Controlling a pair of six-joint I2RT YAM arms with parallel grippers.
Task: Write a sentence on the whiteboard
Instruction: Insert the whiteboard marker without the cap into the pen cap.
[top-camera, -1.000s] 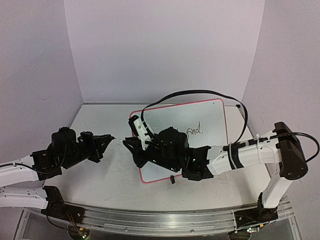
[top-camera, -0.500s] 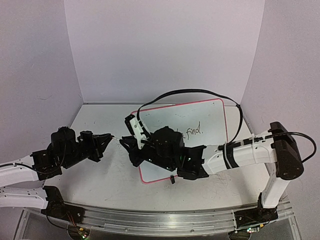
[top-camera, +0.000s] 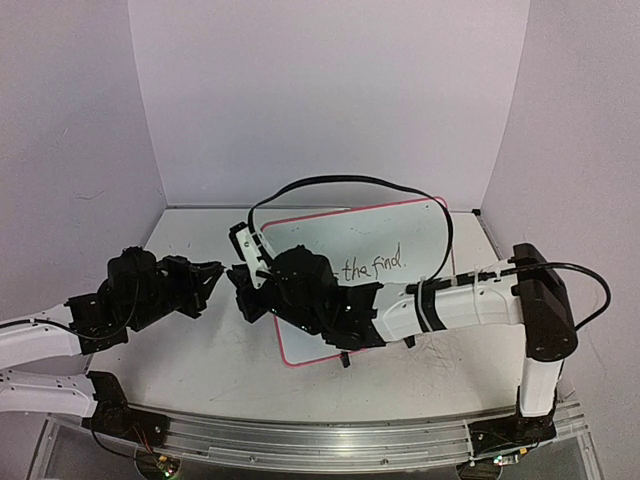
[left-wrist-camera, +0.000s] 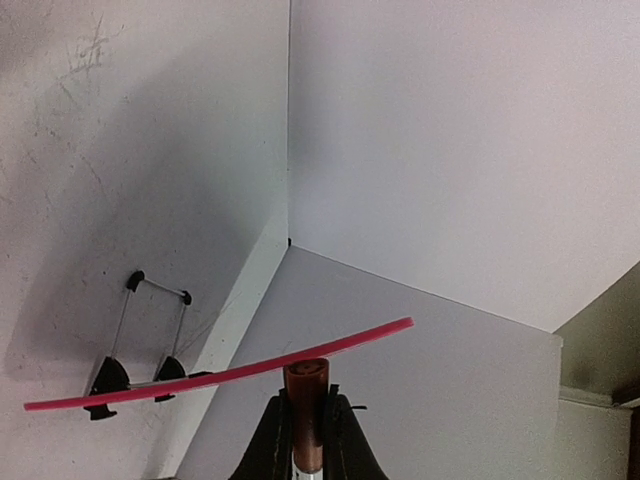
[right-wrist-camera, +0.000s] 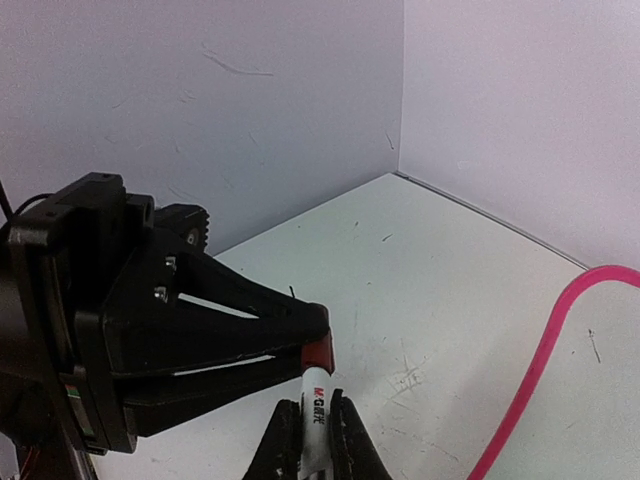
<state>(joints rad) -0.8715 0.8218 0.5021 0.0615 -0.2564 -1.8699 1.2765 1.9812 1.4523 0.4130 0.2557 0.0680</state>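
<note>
Counted: one whiteboard (top-camera: 420, 225), one marker (right-wrist-camera: 315, 402), one red cap (left-wrist-camera: 306, 405), two black clips (left-wrist-camera: 108, 376), two grippers: left gripper (left-wrist-camera: 305, 440), right gripper (right-wrist-camera: 316, 432).

Whiteboard (top-camera: 400, 232) stands propped up on scuffed white table (top-camera: 190, 345)

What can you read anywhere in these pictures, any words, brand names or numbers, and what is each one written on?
"the find." in dark handwriting on the whiteboard, the visible end of the sentence; the right arm hides whatever comes before.
"M G" printed on the white marker barrel; the characters after it are too small to read.
No print shows on the red cap, and nothing else is legible.
</note>
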